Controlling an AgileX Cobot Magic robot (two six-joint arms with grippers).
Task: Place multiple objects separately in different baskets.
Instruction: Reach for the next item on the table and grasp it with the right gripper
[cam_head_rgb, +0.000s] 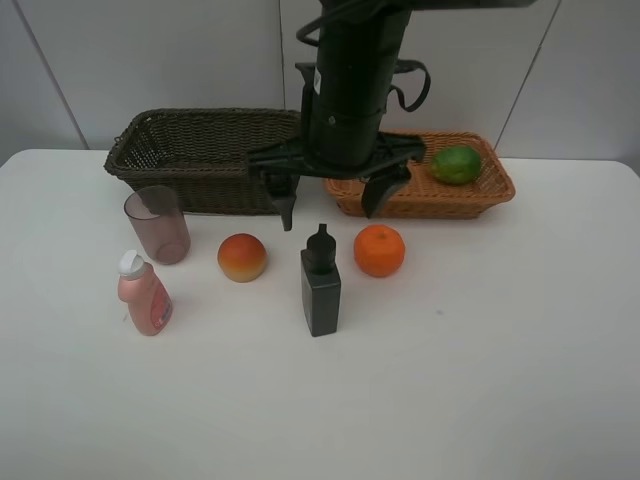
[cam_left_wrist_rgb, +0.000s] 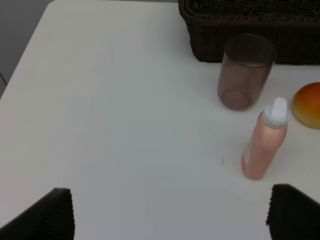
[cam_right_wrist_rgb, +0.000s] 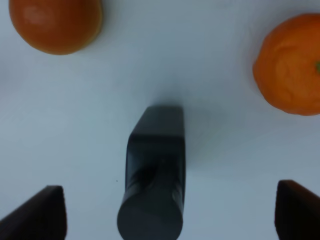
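My right gripper hangs open just above the upright black bottle, its fingers spread either side of the cap. Flanking the bottle on the table are the peach-like fruit and the orange. The green fruit lies in the light tan basket. Beside it stands the dark brown basket, with nothing showing inside. In front of that are the purplish cup and the pink bottle. My left gripper is open, high over bare table, short of the pink bottle.
Both baskets stand along the back of the white table, near the wall panels. The right arm's dark body rises between them and hides part of each rim. The left arm does not show in the exterior view.
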